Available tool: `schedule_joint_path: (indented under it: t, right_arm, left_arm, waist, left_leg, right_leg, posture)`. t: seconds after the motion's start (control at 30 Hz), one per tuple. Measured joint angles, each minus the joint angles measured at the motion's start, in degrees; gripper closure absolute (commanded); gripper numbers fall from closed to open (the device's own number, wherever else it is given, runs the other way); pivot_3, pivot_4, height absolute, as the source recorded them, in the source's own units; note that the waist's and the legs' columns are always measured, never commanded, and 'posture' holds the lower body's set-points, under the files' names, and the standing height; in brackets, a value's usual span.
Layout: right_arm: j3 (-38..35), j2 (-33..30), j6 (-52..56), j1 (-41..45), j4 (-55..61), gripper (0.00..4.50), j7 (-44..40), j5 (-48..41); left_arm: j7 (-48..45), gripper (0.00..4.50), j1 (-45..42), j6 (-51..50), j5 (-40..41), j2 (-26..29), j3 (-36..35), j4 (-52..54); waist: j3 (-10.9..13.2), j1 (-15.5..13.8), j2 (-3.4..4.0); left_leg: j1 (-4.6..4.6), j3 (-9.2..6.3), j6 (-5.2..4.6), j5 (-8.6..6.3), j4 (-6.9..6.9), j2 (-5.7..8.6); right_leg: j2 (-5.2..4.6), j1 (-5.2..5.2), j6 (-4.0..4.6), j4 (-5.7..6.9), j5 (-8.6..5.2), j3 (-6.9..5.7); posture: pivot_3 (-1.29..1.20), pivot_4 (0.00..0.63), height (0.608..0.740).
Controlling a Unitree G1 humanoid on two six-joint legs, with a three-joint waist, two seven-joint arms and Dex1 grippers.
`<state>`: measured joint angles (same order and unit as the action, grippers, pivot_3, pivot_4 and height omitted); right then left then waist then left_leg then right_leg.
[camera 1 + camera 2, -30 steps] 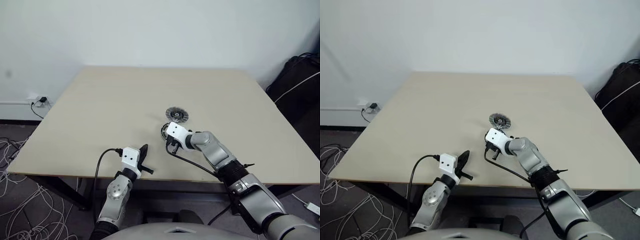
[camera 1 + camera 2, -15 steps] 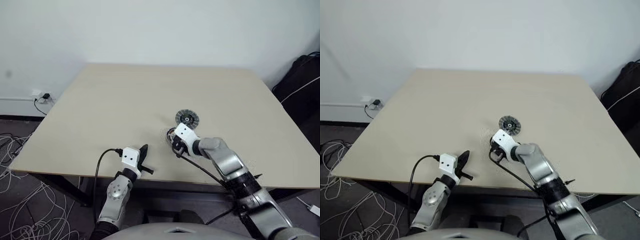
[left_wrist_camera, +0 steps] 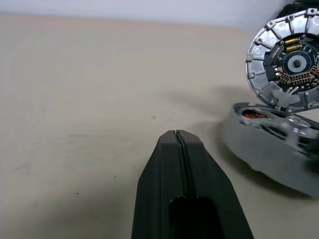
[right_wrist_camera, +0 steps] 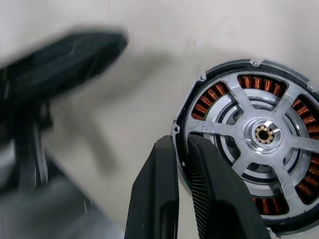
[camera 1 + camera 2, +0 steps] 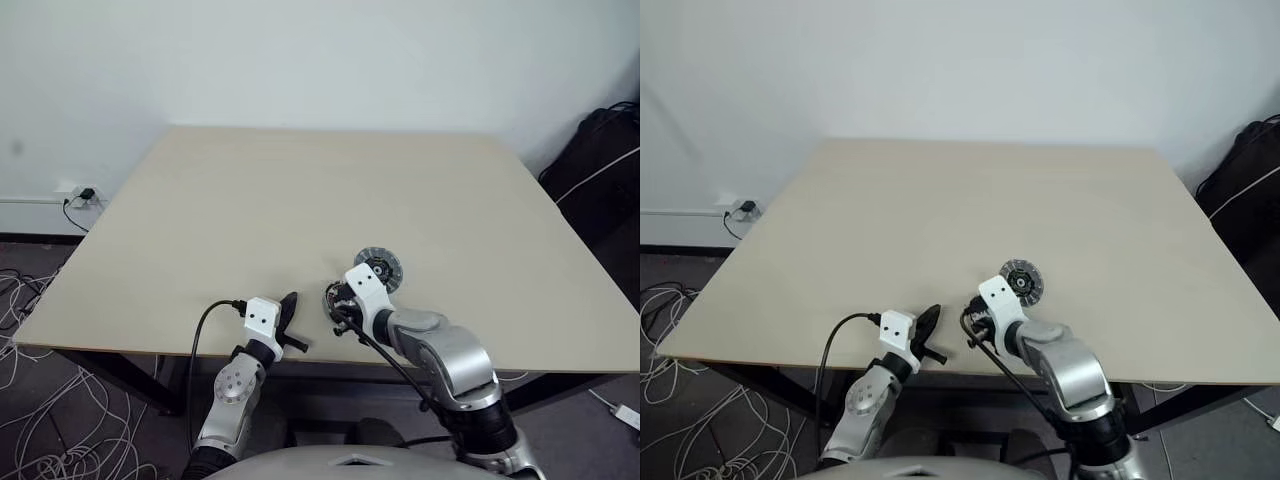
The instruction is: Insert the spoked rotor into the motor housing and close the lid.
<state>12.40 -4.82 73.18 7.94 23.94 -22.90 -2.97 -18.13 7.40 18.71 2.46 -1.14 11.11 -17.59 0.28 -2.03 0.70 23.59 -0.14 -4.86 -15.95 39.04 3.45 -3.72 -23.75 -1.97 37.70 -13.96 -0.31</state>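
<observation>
Right gripper [image 4: 182, 149] pinched the rim of the motor housing, spoked rotor [image 4: 259, 134] seated inside, likely steadying it; left gripper [image 3: 179, 137] was closed, empty.

Table [image 5: 250, 200] bearing the parts near its front edge, spoked rotor [image 4: 259, 134] seated inside the motor housing [image 4: 212, 99], lid [image 5: 379, 268] just behind and to the right, left gripper [image 5: 288, 310] left of the housing, right gripper [image 4: 182, 149] pinching the housing's rim
</observation>
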Motion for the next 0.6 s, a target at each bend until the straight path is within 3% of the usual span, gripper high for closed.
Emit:
schedule_joint_path:
  t: [0.13, 0.6]
  right_arm:
    - [-5.47, 7.12, 1.28, 3.14, -3.66, 4.42, 7.53, 0.44]
    - [-10.88, 9.43, 6.86, 8.55, -7.45, 4.42, 15.76, -5.25]
  left_arm:
    - [-0.36, 4.5, -0.47, -0.67, 0.19, -0.03, 0.06, 0.0]
    - [0.11, 4.5, 0.22, -0.73, 0.44, -0.02, -0.14, 0.0]
  waist:
    - [0.01, 0.02, 0.02]
    - [-0.02, 0.33, 0.13]
  left_leg:
    - [-0.01, 0.0, 0.05, 0.03, 0.02, 0.04]
    - [-0.05, 0.0, 0.05, 0.04, -0.01, 0.08]
  right_leg:
    - [0.01, 0.0, -0.33, 0.02, 0.19, -0.02]
    - [0.01, 0.0, -0.29, 0.04, 0.17, 0.0]
  posture:
    - [0.0, 0.0, 0.74]
    - [0.0, 0.0, 0.74]
